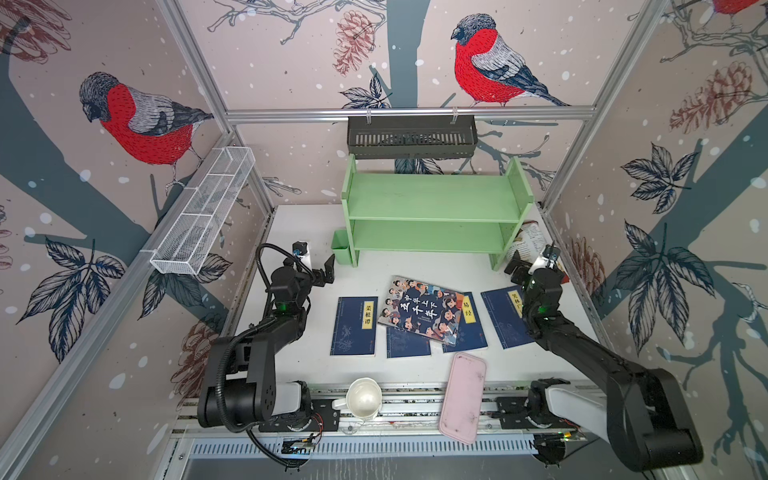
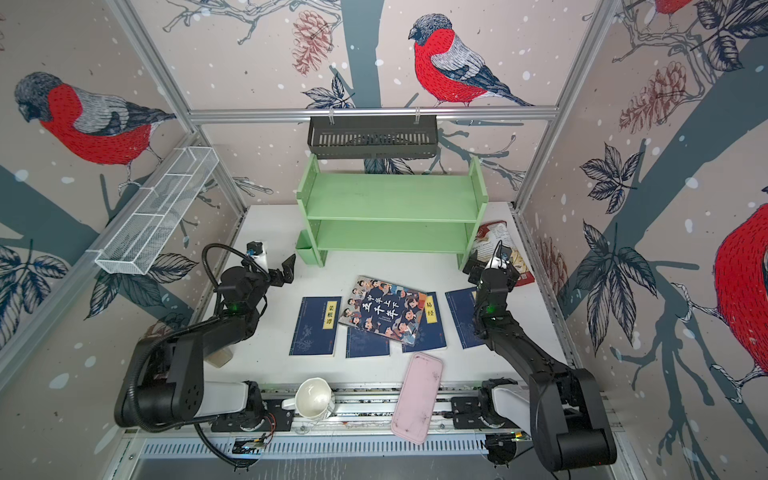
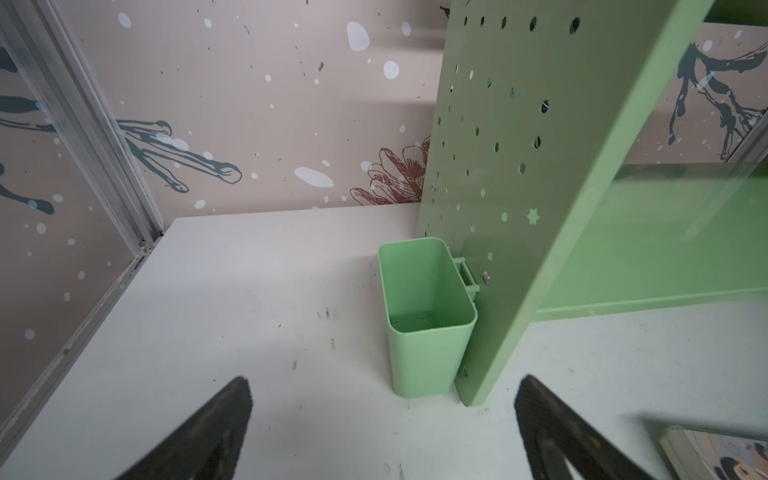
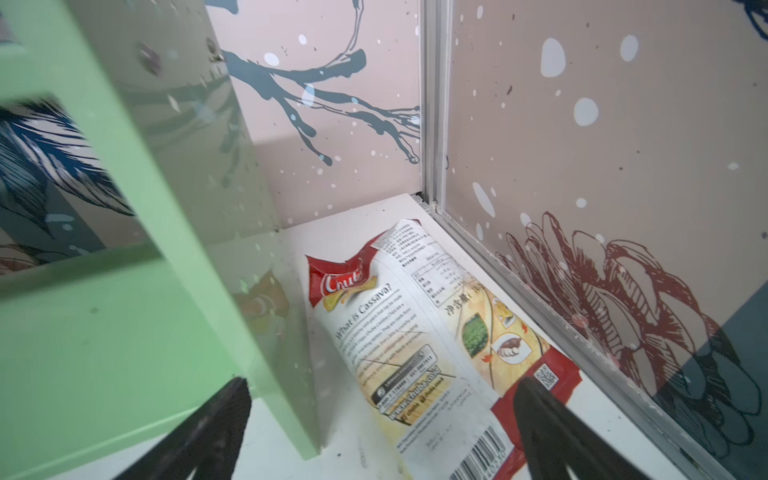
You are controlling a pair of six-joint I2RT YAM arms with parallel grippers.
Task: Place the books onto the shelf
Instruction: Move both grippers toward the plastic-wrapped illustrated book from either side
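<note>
Currently my left tool [image 1: 325,272] hangs with its fingers spread wide, nothing between them, near the left foot of the light green two-tier wooden shelf [image 1: 432,208], facing the small green plastic bin [image 3: 428,316] clipped to that side panel. My right tool [image 1: 515,268] is equally wide and bare by the shelf's right foot, facing the red-and-white printed snack bag [image 4: 415,332] in the back right corner of the white desk [image 1: 415,266]. The shelf stands at the desk's back edge. Four thin navy-blue paperbacks [image 1: 354,326] lie flat mid-desk, the larger cartoon-cover book [image 1: 422,309] overlapping two of them.
</note>
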